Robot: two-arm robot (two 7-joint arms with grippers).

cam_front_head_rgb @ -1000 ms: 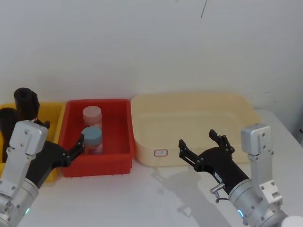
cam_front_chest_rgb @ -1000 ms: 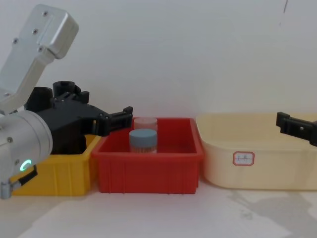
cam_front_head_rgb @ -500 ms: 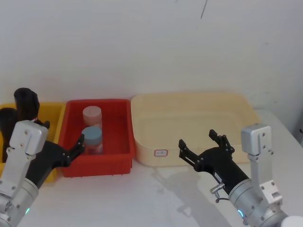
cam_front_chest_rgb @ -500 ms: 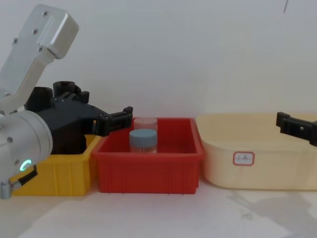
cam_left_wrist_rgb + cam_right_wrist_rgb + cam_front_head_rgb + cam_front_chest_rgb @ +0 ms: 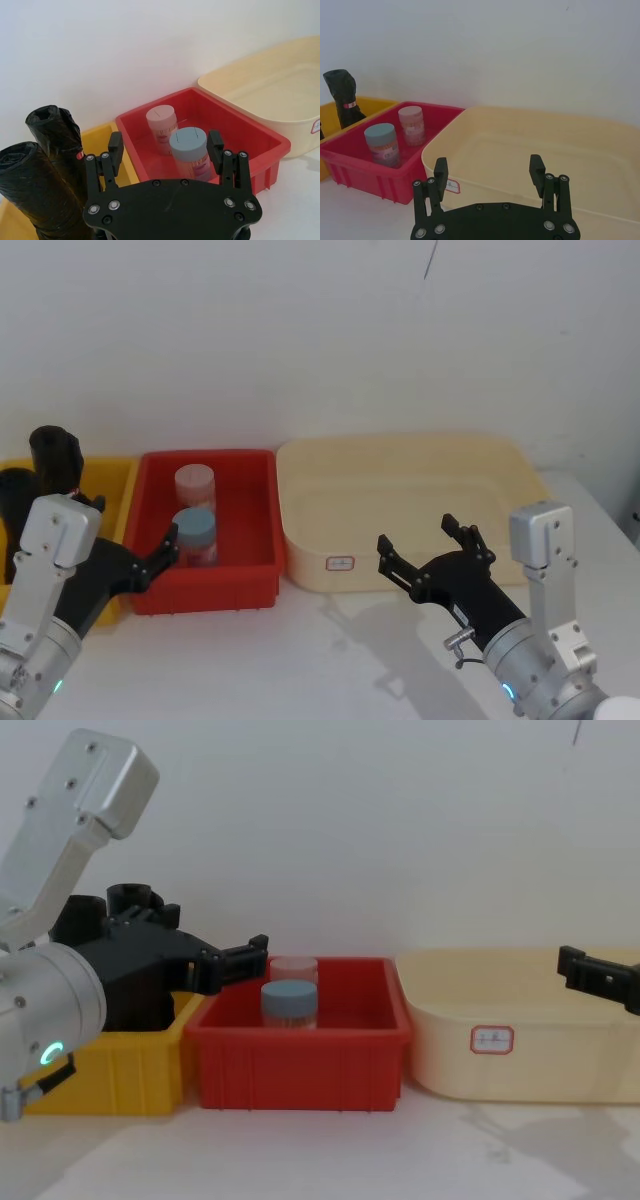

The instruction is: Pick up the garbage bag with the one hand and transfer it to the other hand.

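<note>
The garbage bag [image 5: 24, 192], a smooth black roll, stands upright in the yellow bin [image 5: 112, 485] at the far left, also seen as the garbage bag [image 5: 14, 502] from the head. Beside it stands a second black roll [image 5: 56, 137] with a small red mark. My left gripper [image 5: 165, 142] hovers open in front of the yellow and red bins, a short way from the rolls, holding nothing. In the head view the left gripper [image 5: 132, 525] sits low on the left. My right gripper [image 5: 417, 535] hangs open and empty before the cream tub, also seen as the right gripper [image 5: 488, 165].
A red bin [image 5: 250, 575] in the middle holds a pink-lidded jar [image 5: 195, 483] and a blue-lidded jar [image 5: 195, 533]. A large cream tub [image 5: 400, 455] with a small label stands to the right. White wall lies close behind the bins.
</note>
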